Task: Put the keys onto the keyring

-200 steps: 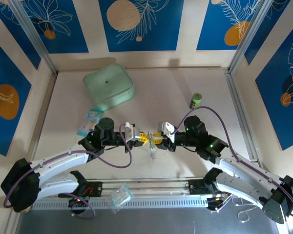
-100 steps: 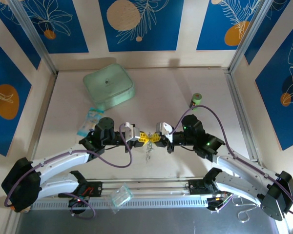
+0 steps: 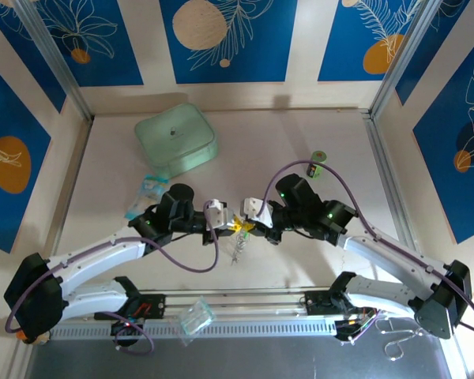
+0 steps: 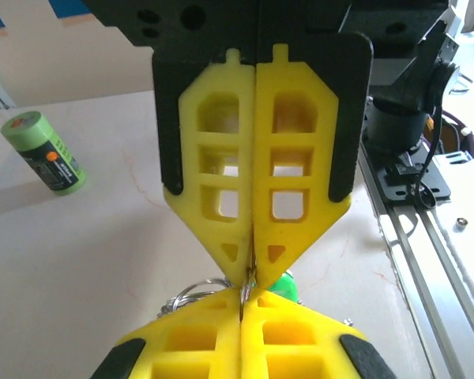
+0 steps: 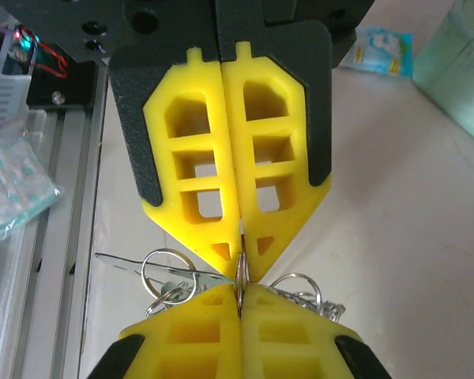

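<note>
My left gripper (image 3: 231,224) and right gripper (image 3: 247,226) meet tip to tip above the middle of the table. Both are shut on the same thin split ring of the keyring (image 3: 236,248), whose chain hangs below them. In the left wrist view my left gripper (image 4: 248,297) pinches the ring (image 4: 253,278) edge-on against the right gripper's fingers (image 4: 288,181); a green key head (image 4: 284,285) peeks out behind. In the right wrist view my right gripper (image 5: 241,292) holds that ring (image 5: 241,283). A silver key (image 5: 134,266) and loose rings (image 5: 167,272) hang to the left, and beaded chain (image 5: 320,302) to the right.
A mint-green box (image 3: 176,142) sits at the back left and a green can (image 3: 318,163) at the back right. A blue packet (image 3: 144,195) lies by the left arm. A clear plastic bag (image 3: 196,316) rests on the front rail (image 3: 245,325).
The right gripper has shut onto the ring. Its arm swung left, and the two grippers came closer together, now tip to tip. The hanging chain shifted slightly left.
</note>
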{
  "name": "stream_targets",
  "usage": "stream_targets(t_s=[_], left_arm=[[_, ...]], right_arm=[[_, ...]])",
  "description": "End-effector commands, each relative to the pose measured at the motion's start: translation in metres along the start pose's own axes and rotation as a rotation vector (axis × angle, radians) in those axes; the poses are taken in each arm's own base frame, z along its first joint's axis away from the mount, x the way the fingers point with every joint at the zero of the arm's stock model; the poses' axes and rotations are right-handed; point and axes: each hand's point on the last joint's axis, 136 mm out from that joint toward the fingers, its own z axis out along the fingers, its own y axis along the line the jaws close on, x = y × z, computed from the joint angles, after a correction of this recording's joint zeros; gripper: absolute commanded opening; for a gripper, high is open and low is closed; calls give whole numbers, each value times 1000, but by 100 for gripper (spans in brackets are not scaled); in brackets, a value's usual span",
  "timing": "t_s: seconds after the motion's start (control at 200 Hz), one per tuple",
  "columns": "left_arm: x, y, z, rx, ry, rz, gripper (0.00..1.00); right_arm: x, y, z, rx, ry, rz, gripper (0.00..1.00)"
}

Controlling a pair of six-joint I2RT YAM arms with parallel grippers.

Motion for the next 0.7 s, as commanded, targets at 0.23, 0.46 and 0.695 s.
stream_targets(t_s=[0.23, 0.46, 0.695], left_arm=[[-11, 1, -3, -59, -87, 18, 0], [-20, 2, -6, -80, -172, -29, 0], [-22, -3, -6, -50, -184, -19, 0]], right_arm=[[-14, -14, -9, 88, -234, 162, 36], [7, -15, -5, 152, -289, 246, 39], [6, -8, -5, 120, -291, 218, 35]])
